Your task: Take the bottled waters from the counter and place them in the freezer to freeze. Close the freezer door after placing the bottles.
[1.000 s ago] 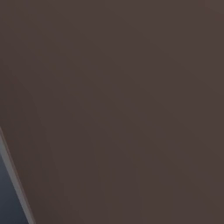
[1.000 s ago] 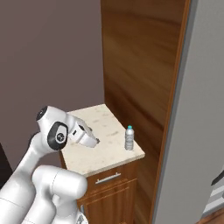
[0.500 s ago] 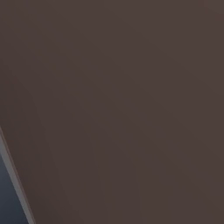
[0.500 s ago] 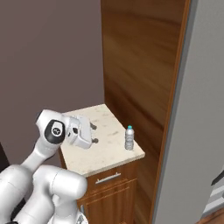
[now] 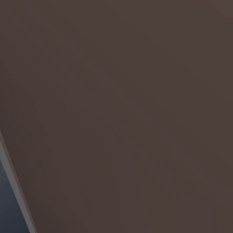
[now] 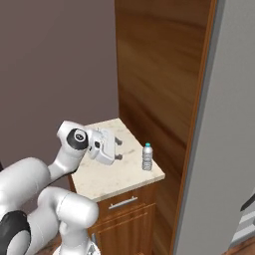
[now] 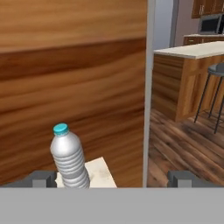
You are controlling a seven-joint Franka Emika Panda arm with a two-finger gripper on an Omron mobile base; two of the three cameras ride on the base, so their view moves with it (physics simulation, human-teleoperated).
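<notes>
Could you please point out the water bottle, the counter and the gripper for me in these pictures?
Water bottle [image 6: 147, 158]: right base view, on its ribbed body.
Counter [image 6: 107, 177]: right base view, on a bare patch of the stone top.
Gripper [image 6: 118, 149]: right base view, midway between its open fingers.

A beige speckled stone counter [image 6: 102, 175] (lower centre of the right base view) bears one upright clear teal-capped plastic bottle [image 6: 147, 157] near its right edge.

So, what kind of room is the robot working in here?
Most likely a home kitchen. A stone counter sits on wooden cabinets, with a water bottle standing on it. In the hand view, a kitchen island with bar stools shows beyond.
</notes>
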